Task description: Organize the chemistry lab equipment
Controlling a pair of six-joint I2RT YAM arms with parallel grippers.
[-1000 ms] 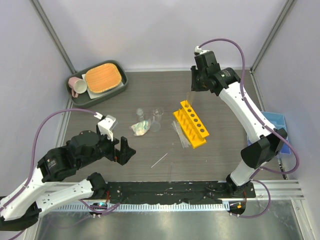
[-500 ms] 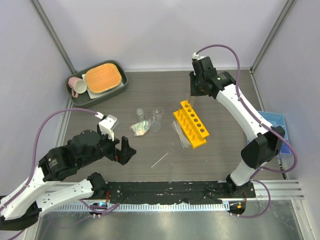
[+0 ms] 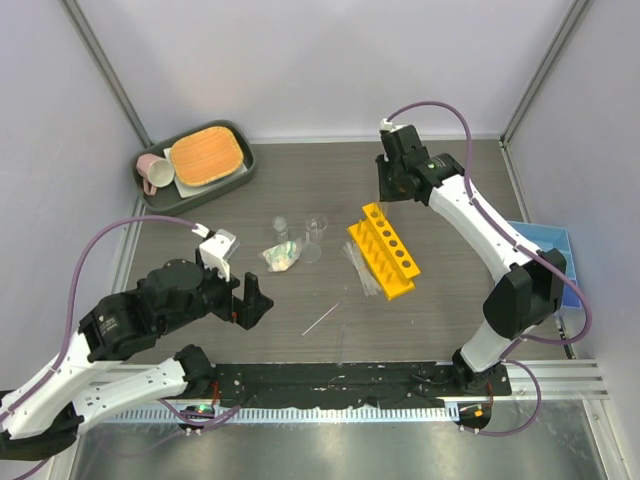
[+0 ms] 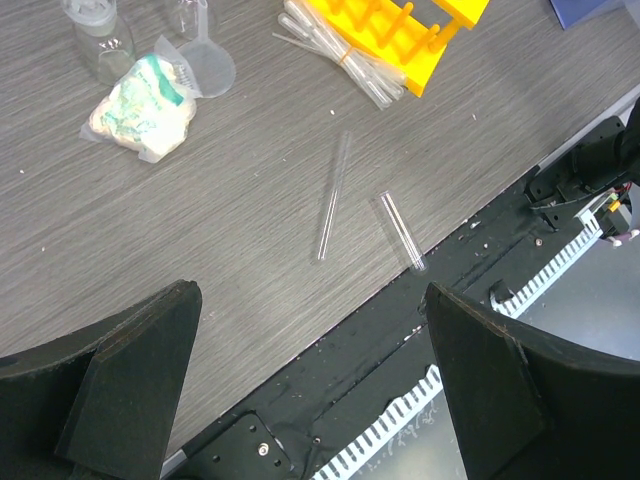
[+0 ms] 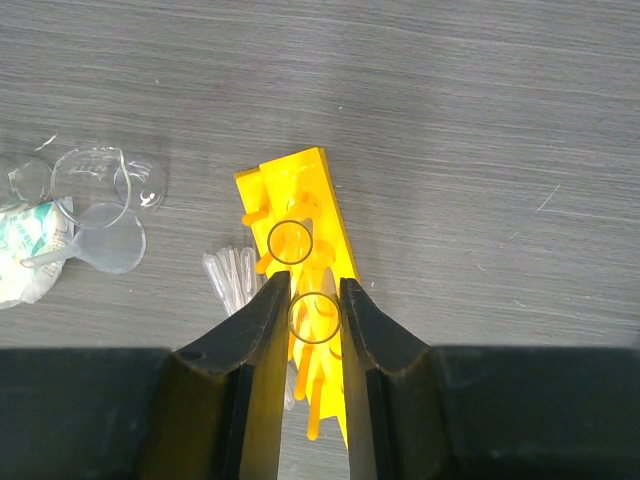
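The yellow-orange test tube rack (image 3: pixel 383 248) lies mid-table; it also shows in the right wrist view (image 5: pixel 325 195) and the left wrist view (image 4: pixel 400 30). My right gripper (image 3: pixel 386 192) hangs over the rack's far end, shut on a thin clear tube (image 5: pixel 315 318) held upright between its fingers. A second tube rim (image 5: pixel 290 242) shows just beyond, at the rack. My left gripper (image 4: pixel 310 300) is open and empty near the table's front edge. Two loose clear tubes (image 4: pixel 332 195) (image 4: pixel 400 232) lie ahead of it. The pipette bundle (image 3: pixel 356 268) lies left of the rack. Small beakers (image 3: pixel 316 226) stand further left.
A grey tray (image 3: pixel 240 165) with an orange pad and pink mug sits at the back left. A blue tray (image 3: pixel 562 250) sits at the right edge. A green-white packet (image 3: pixel 282 255) and a clear funnel (image 4: pixel 205 65) lie by the beakers.
My right gripper has moved down with the tube, coming over the rack's far end. The left arm has barely moved.
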